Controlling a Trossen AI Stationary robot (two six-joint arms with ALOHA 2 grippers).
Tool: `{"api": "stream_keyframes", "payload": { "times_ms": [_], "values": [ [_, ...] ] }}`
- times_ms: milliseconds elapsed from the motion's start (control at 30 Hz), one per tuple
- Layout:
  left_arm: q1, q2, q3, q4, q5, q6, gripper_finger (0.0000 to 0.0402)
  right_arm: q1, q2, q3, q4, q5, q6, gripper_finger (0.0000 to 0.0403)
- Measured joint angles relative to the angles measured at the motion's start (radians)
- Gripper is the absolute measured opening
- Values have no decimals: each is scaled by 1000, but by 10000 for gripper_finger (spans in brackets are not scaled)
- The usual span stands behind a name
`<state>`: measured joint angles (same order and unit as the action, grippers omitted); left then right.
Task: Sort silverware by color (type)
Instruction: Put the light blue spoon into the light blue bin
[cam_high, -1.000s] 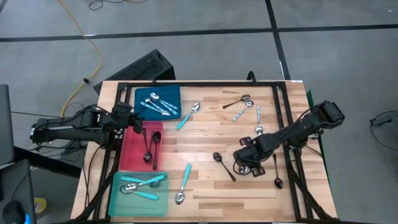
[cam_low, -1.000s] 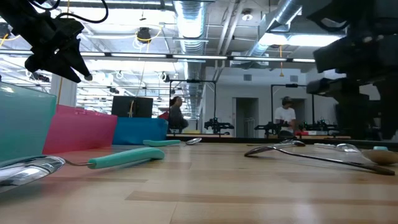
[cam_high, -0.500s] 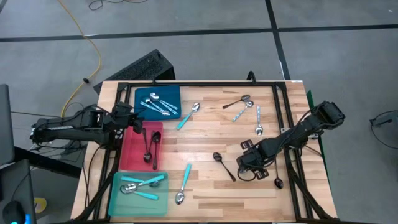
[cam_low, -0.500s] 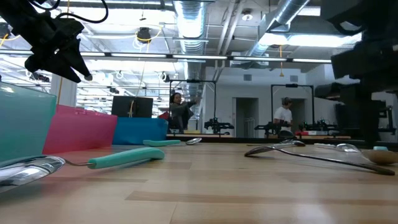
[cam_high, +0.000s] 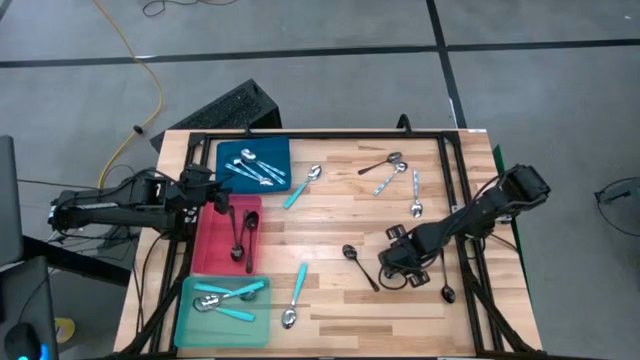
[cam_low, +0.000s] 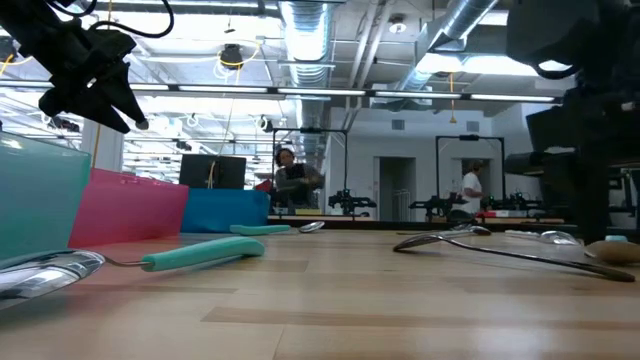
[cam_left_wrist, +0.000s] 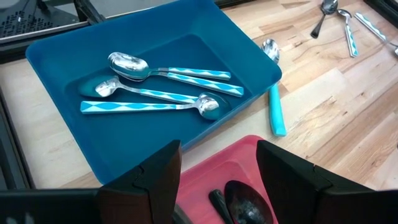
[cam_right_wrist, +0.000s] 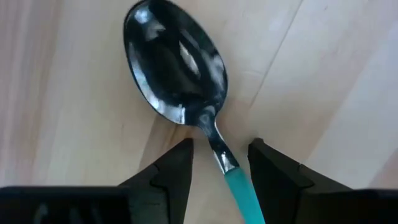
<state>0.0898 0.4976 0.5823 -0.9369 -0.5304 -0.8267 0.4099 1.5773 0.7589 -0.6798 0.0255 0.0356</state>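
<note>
A spoon (cam_right_wrist: 186, 87) with a shiny silver bowl and a turquoise handle lies flat on the wooden bench (cam_high: 330, 215), its neck between the parted fingers (cam_right_wrist: 171, 171) of the right gripper (cam_high: 392, 268), which straddle it without gripping. A black spoon (cam_high: 358, 263) lies just beside that gripper. Compared with a second ago the right gripper sits lower and nearer the bench's front edge, while the left gripper (cam_high: 215, 197) stays open above the red tray (cam_high: 205, 250), holding nothing.

Even bright overhead light, soft shadows, ceiling strip lights (cam_low: 300, 25) glaring, foreground blurred
</note>
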Motion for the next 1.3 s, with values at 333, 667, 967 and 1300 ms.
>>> {"api": "stream_keyframes", "payload": {
  "times_ms": [333, 667, 967, 1300],
  "values": [
    [0, 0, 0, -8, -5, -7, 195, 0, 73, 40, -24, -13, 15, 118],
    [0, 0, 0, -20, -13, -7, 195, -25, 73, 43, -27, -69, 103, 43],
    [0, 0, 0, -21, -13, -6, 195, -26, 79, 82, -40, -61, 215, 43],
    [0, 0, 0, -21, -13, -6, 195, -78, 82, 137, 197, -22, 311, 42]
  ]
}}
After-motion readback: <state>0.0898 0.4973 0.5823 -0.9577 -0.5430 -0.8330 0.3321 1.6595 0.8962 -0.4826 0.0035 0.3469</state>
